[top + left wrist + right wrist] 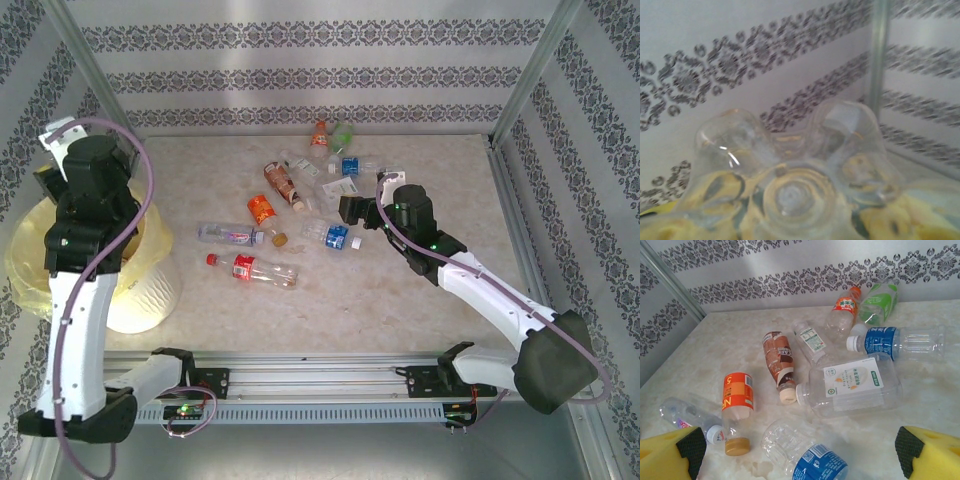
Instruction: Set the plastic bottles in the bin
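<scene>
My left gripper (795, 220) is shut on a clear plastic bottle (790, 165); its ribbed base faces the left wrist camera, and yellow fingers show through it. That arm is raised over the yellow-lined bin (150, 275) at the table's left. My right gripper (797, 447) stands open and empty high above the table, near a blue-labelled bottle (810, 457). Several more bottles lie flat nearby: orange-labelled (737, 395), brown (778, 355), a wide clear one with a white label (855, 385) and a green one (879, 302).
A red-capped bottle (250, 268) and a clear bottle (230, 235) lie nearest the bin. Patterned walls close the back and sides, with metal posts (530, 70) at the corners. The arm rail (320, 375) runs along the front edge.
</scene>
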`<state>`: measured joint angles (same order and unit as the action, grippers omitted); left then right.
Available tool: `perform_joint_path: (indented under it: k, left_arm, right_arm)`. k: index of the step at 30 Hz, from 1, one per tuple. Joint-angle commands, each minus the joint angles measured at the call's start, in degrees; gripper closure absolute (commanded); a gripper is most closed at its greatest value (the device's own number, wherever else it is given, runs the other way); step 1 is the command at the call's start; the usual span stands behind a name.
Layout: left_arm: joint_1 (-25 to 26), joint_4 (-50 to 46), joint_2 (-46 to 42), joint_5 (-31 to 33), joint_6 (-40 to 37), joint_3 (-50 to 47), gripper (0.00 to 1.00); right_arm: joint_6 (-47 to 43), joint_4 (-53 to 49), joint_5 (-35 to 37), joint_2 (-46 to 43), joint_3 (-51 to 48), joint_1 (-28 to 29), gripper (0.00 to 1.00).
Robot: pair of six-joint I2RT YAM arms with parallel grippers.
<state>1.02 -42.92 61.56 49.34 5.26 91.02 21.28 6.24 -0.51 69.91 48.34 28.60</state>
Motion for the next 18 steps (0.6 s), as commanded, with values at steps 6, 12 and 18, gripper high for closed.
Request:
perform_joint_path:
  k: [6,12,18]
  left_arm:
    - [-16.8,1.8,-1.8,-10.9,9.2,-11.7,0.52]
    - [-21.7,12.2,-3.2,-15.3,12.9,-22.9,0.51]
    - [-22.2,11.4,-1.8,-17.2,18.0,-25.9,0.42]
  right_arm:
    - [1.4,1.0,-0.1,-1.9,-1.0,-0.6,0.02]
    - [1.1,0.7,0.5,-2.9,-1.9,-0.7,0.02]
    - [1.7,0.5,1.1,-3.6,-2.8,-0.7,0.02]
